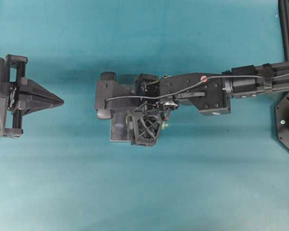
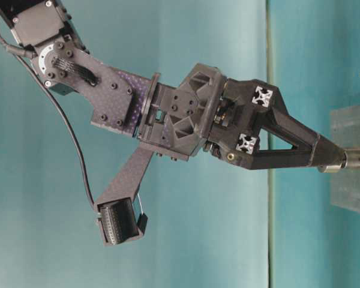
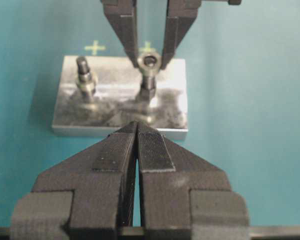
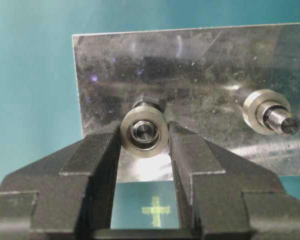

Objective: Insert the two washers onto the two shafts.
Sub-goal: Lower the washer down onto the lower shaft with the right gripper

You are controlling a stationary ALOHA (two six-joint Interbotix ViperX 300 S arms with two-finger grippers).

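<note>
Right gripper (image 4: pixel 144 137) pinches the washer (image 4: pixel 144 133) edge-on, ring centred over the shaft (image 4: pixel 143 131) tip — axes look aligned, end-on. Plate (image 4: pixel 200 75) behind; second shaft (image 4: pixel 275 116) already ringed. Left gripper (image 3: pixel 136 145) closed, empty, well back. Seating depth hidden — cannot tell.

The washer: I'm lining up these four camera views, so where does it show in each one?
Overhead: not visible, hidden under the right arm.
Table-level: only a small metal bit at the right gripper's tip, right edge; cannot confirm it is the washer.
Left wrist: washer top centre, between the right gripper's fingers.
Right wrist: centre, clamped over a shaft.
Shared landmark: the metal plate.
</note>
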